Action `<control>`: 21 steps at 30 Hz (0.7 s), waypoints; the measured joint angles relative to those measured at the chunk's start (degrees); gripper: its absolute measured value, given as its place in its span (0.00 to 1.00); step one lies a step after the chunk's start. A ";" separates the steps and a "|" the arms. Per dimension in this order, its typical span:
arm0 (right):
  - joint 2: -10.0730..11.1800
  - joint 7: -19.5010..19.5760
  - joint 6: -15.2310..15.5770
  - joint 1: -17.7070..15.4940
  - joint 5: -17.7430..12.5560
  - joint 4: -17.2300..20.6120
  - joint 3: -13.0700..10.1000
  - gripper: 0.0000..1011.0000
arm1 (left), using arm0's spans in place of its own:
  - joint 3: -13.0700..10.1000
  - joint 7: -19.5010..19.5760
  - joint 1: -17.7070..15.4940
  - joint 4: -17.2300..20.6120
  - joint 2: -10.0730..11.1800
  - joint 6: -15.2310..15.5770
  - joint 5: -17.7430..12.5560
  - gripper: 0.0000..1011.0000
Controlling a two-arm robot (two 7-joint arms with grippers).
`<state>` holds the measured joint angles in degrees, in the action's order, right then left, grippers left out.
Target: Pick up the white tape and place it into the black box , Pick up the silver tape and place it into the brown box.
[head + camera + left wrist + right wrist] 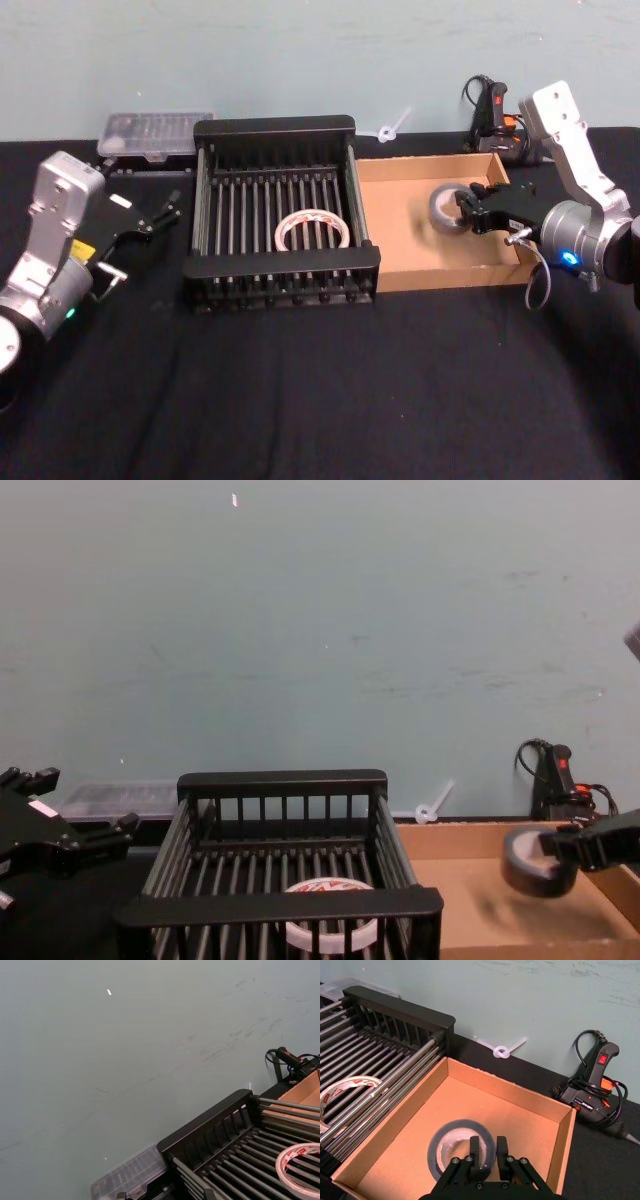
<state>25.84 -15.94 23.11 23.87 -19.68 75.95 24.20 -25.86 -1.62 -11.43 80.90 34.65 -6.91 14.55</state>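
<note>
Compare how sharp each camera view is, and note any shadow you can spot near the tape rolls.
Head view: evenly lit and sharp. Left wrist view: the clear plastic organiser case is smeared, while the black slatted plastic crate stays crisp. Right wrist view: sharp; the right gripper pinches the dull grey-silver tape roll. Chest view: soft; that raised roll throws a faint shadow on the shallow tan cardboard box.

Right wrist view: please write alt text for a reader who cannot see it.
The right gripper pinches the rim of the silver tape inside the brown box. Beside it, the white tape lies in the black box.
</note>
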 joint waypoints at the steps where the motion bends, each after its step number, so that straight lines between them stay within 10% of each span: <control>1: 0.02 -0.01 0.00 -0.02 -0.03 0.04 0.01 0.21 | 0.00 0.00 0.00 0.00 0.00 0.00 0.00 0.99; 21: 0.13 -0.08 0.08 -0.15 -0.17 0.25 0.07 0.82 | 0.00 0.00 0.00 0.00 0.00 0.00 0.00 0.99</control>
<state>25.97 -16.02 23.19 23.72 -19.85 76.20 24.27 -25.86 -1.62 -11.43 80.90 34.65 -6.91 14.55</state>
